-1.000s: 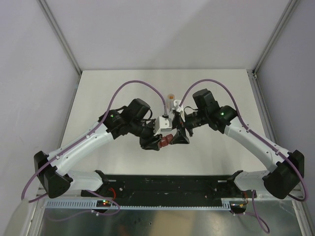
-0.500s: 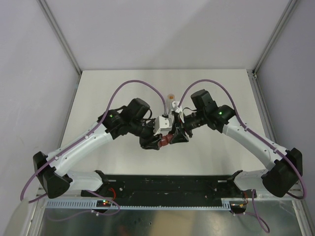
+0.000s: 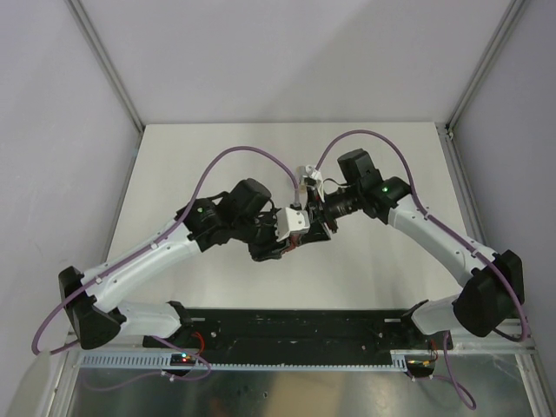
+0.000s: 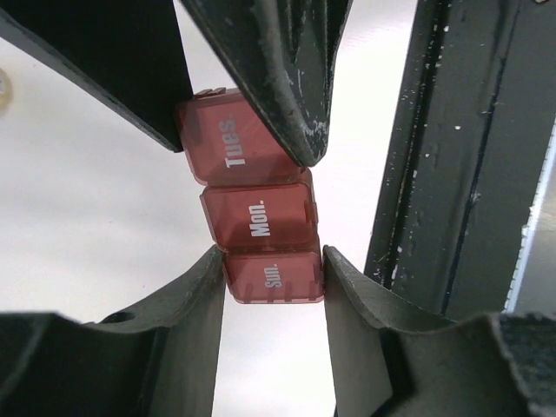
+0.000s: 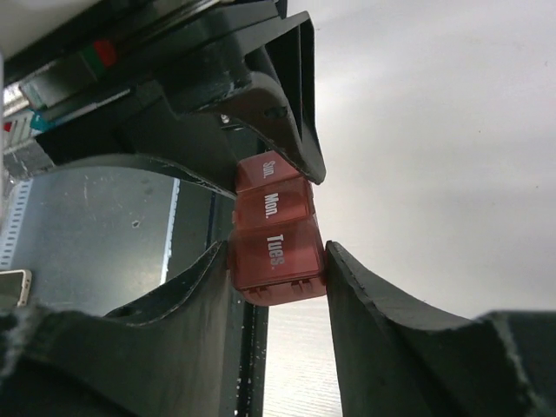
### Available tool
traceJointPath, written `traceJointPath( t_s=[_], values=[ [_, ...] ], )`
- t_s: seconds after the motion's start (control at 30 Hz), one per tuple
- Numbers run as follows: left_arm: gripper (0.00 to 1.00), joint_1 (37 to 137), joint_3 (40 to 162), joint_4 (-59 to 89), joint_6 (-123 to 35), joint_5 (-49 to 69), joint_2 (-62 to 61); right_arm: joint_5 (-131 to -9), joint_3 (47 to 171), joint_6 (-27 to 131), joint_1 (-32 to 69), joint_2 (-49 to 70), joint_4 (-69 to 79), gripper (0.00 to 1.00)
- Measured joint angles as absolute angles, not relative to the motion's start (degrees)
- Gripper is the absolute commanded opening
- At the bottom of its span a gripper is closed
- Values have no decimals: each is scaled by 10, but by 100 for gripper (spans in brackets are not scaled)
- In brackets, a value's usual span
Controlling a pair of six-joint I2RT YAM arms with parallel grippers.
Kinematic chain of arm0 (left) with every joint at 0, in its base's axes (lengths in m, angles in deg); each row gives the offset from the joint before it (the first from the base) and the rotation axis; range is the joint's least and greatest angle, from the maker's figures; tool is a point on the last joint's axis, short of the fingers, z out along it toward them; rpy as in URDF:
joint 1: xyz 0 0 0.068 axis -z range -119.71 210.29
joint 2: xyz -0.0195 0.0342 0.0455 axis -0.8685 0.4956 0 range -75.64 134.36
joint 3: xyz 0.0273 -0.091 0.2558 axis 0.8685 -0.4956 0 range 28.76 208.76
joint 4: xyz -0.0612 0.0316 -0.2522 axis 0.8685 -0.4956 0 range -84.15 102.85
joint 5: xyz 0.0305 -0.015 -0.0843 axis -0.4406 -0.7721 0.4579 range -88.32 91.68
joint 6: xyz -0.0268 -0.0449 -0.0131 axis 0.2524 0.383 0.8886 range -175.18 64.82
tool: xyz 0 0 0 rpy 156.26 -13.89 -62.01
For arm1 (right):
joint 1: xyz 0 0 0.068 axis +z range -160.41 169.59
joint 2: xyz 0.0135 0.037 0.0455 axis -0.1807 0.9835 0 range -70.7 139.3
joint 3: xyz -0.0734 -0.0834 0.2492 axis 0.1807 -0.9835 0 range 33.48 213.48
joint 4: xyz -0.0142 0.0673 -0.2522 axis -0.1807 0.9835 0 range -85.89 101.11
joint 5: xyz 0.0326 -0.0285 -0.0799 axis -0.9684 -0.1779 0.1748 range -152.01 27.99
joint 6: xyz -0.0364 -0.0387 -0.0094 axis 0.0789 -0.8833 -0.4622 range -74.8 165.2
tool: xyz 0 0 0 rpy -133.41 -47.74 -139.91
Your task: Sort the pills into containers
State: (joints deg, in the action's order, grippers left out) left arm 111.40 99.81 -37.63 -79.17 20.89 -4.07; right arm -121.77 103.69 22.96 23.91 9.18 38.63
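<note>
Dark red plastic, the containers (image 4: 261, 221) formed one strip of three lidded compartments marked Sun., Mon. and Tues., held between my two arms over the middle of the tabletop (image 3: 174, 174). My left end effector (image 4: 274, 271) was clamped on the Sun. end, my right end effector (image 5: 276, 259) on the Tues. end. The lids were down, so whatever lay inside was hidden. From overhead my arms covered nearly all of the strip, and it was held clear of the tabletop.

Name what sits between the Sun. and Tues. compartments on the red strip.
The Mon. compartment sits between them, touching both; both wrist views show it.
</note>
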Motion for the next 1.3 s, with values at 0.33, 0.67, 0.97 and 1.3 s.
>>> traceJointPath(
  t_s=[0.33, 0.67, 0.97, 1.3],
  values=[
    [0, 1138, 998, -370, -786, 123, -32, -1207, 1042, 282, 233, 97, 376, 70],
    [0, 1145, 998, -371, -786, 102, -29, -1181, 1044, 283, 230, 97, 382, 84],
    [0, 1147, 998, -380, -788, 128, -31, -1152, 1045, 226, 236, 97, 411, 86],
    [0, 1149, 998, -392, -792, 143, -34, -1129, 1045, 212, 249, 97, 421, 82]
  ],
)
